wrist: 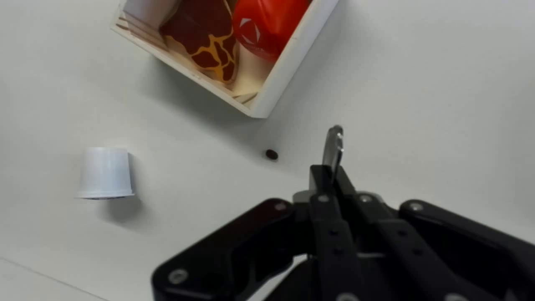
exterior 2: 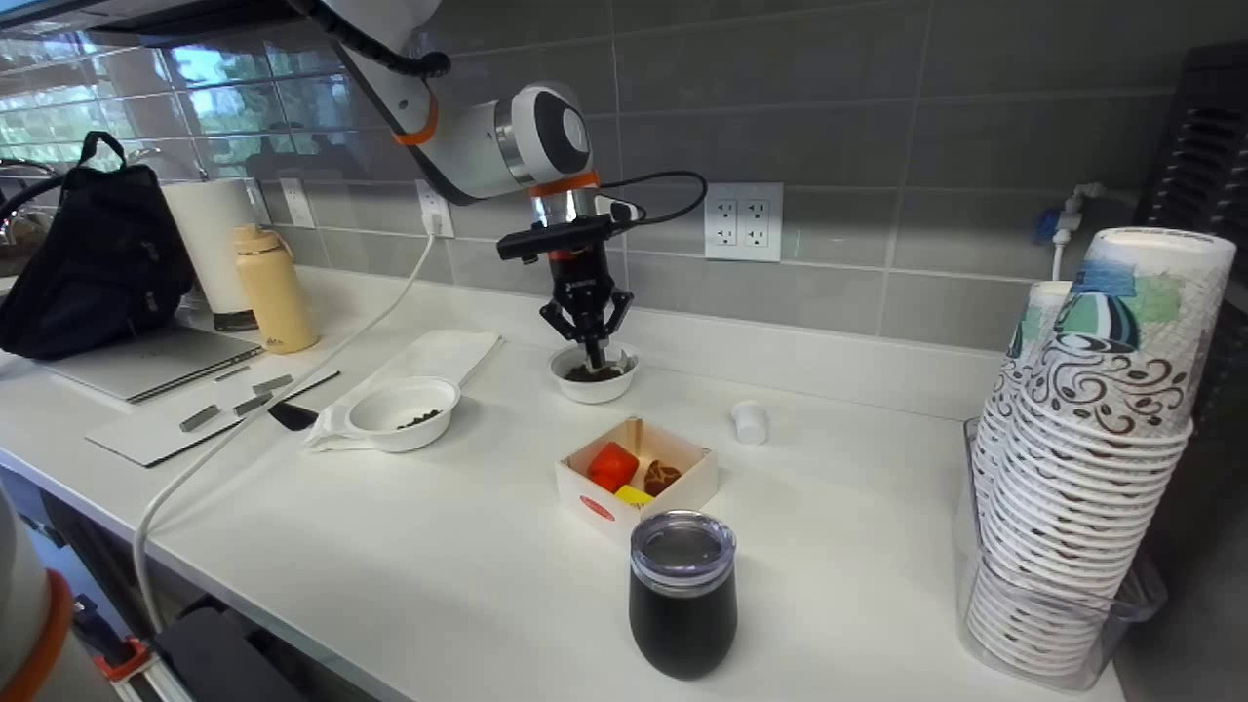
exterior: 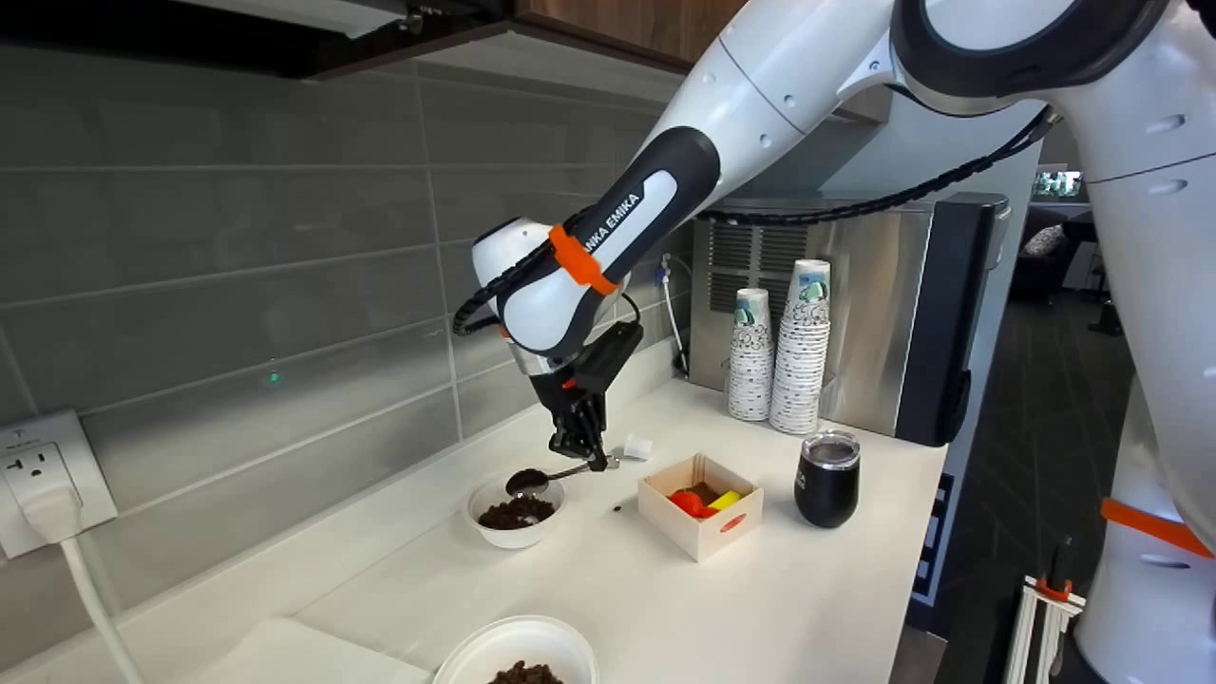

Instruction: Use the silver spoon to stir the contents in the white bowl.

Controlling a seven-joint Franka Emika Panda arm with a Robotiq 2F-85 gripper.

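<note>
At left in an exterior view, the white bowl stands upright on the bench, dark bits inside. The silver spoon has its head over the bowl; contact with the bits cannot be confirmed. Its long axis runs rightward to the tool, which pinches the handle near its end. The bowl lies left of and below the tool; stirring probably calls for lowering the head.
</note>
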